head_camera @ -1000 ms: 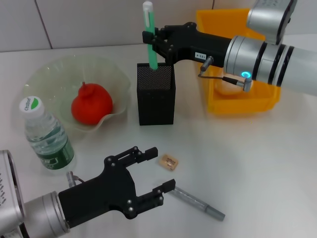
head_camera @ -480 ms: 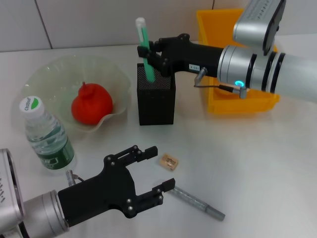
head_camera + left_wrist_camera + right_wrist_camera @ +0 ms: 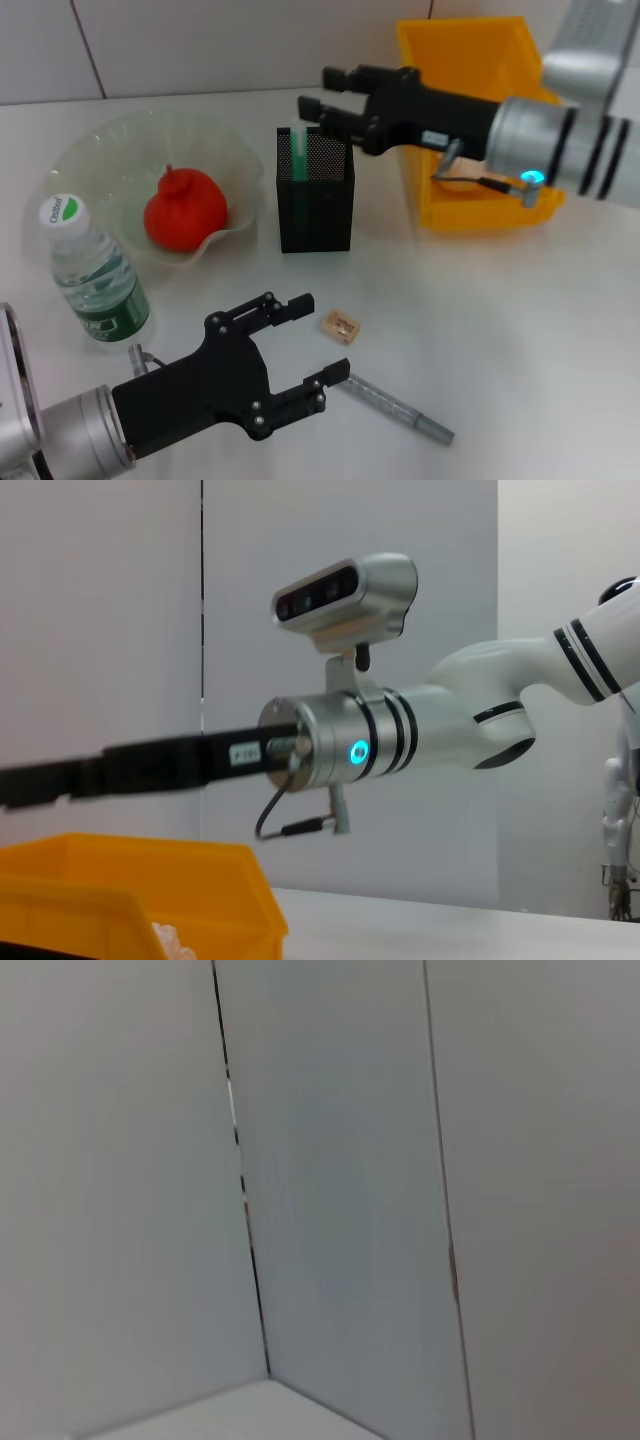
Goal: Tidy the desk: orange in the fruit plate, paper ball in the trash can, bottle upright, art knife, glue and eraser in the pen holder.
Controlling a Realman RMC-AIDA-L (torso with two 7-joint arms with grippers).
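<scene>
White desk and pale wall panels frame the work. At the near left, the left gripper (image 3: 300, 345) hovers well above the desk with its fingers spread wide and nothing between them. Down past its far fingertip lies the eraser (image 3: 341, 325), flat on the surface; a grey pen-like stick, probably the art knife (image 3: 392, 405), lies well below the near fingertip and runs off to the right.

The step in hand looks to be putting the glue stick in the pen holder, where the right gripper has just released it. To pick up the eraser later, the open left fingers should move slightly right and far so the small block sits squarely between them, then descend until the tips almost brush the desk before closing, since so flat a piece is easily skidded aside. Keeping the near finger from nudging the grey stick matters too.

Farther off, the pen holder (image 3: 315, 190) stands mid-desk with a green glue stick (image 3: 298, 152) upright inside. The right gripper (image 3: 325, 90) hangs just above its far rim, fingers apart and empty. At the left, the orange (image 3: 184, 208) rests in the fruit plate (image 3: 90, 160), and the bottle (image 3: 92, 270) stands upright nearer. At the far right sits the trash can (image 3: 470, 60), something white visible inside it from the left wrist view.
</scene>
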